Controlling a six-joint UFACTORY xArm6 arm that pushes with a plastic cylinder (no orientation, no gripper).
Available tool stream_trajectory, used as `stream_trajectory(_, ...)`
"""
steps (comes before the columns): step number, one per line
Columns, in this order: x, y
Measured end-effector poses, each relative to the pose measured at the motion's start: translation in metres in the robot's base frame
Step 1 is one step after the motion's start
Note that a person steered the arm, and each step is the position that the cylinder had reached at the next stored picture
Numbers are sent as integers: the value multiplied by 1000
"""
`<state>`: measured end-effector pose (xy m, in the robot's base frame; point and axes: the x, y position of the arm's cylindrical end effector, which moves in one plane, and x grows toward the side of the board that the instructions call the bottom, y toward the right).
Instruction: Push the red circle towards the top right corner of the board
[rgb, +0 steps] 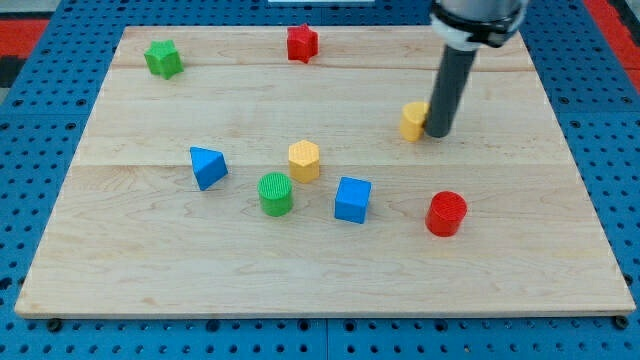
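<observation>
The red circle (446, 213) is a short red cylinder on the wooden board (150, 260), low at the view's right. My tip (437, 132) is the lower end of the dark rod, above the red circle and well apart from it. The tip stands right next to a yellow block (413, 120), on that block's right side and partly hiding it; I cannot tell whether they touch.
A blue cube (352, 199), a green cylinder (275, 193), a yellow hexagon (304, 160) and a blue triangle (207, 166) lie mid-board. A red star (301, 43) and a green star (163, 58) sit near the board's top edge.
</observation>
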<state>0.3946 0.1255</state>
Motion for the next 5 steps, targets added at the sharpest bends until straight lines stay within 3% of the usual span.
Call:
stream_trajectory(1, 9, 11)
stream_trajectory(3, 84, 78)
stream_trajectory(4, 136, 79)
stream_trajectory(5, 169, 43)
